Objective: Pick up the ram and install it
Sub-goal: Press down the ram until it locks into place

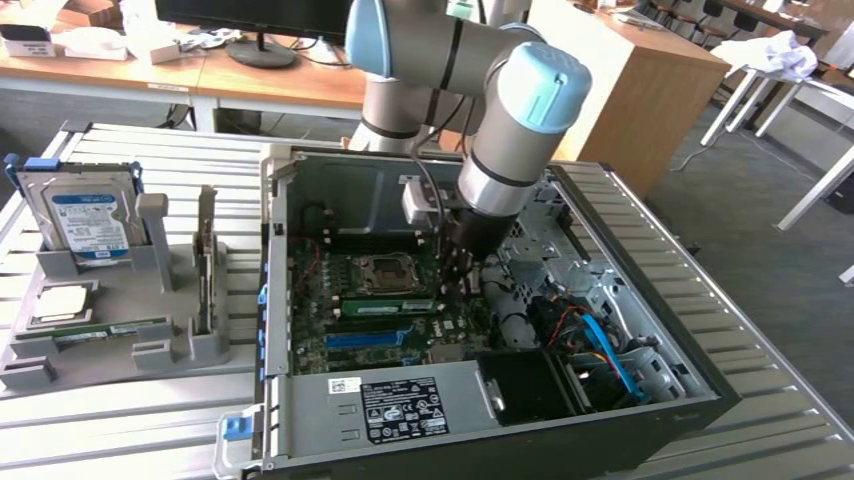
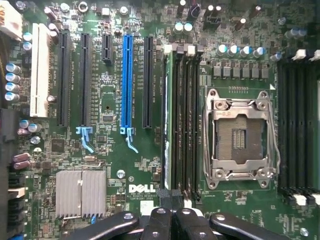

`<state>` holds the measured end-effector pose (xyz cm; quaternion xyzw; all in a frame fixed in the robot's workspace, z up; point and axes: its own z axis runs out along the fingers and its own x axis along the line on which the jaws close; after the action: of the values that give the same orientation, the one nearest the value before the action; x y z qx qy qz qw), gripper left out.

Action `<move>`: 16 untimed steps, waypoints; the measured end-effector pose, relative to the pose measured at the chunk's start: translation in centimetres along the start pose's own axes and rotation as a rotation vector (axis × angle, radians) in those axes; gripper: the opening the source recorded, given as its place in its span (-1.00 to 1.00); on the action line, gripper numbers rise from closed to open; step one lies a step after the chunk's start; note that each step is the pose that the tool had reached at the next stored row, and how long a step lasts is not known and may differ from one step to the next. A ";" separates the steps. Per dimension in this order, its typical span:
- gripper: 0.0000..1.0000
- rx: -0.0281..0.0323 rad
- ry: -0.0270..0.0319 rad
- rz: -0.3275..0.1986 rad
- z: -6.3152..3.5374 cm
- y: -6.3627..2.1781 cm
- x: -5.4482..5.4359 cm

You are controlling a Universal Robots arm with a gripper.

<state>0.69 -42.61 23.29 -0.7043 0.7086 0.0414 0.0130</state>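
As far as the frames show, the ram [image 1: 390, 305] – a long, narrow green circuit-board stick with a white sticker – is out of any holder and stands on edge in a black memory slot of the green motherboard [image 2: 107, 165], just beside the square silver processor socket [image 2: 240, 132]. The pickup and the carry look done. What seems left is the seating, and I cannot tell whether the white latches at the slot's ends have closed on the stick.

The black gripper [image 1: 461, 285] is down inside the open black computer case [image 1: 274, 250] with its fingers pressed together, pinching nothing. It sits over one end of the ram's slot, and contact cannot be judged.

From the exterior view come the arm's reach into the case and the grey moulded holder [image 1: 80, 365] well apart on the exterior view's left, with a boxy silver hard drive [image 1: 87, 215] and a thin green strip [image 1: 114, 328] I cannot identify. The wrist view looks straight down on the ram [image 2: 168, 120] edge-on in its slot – next to empty black slots and the long blue card slot [image 2: 127, 80] – with the closed gripper [image 2: 167, 200] at the stick's end
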 end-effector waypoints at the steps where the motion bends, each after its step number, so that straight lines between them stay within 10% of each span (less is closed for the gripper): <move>1: -0.78 0.0005 0.0000 0.000 -0.10 0.06 0.0; 16: -0.78 0.0247 0.0001 -0.002 0.12 6.52 0.0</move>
<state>-5.84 -42.61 23.43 -0.7048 0.7084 0.0326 0.0217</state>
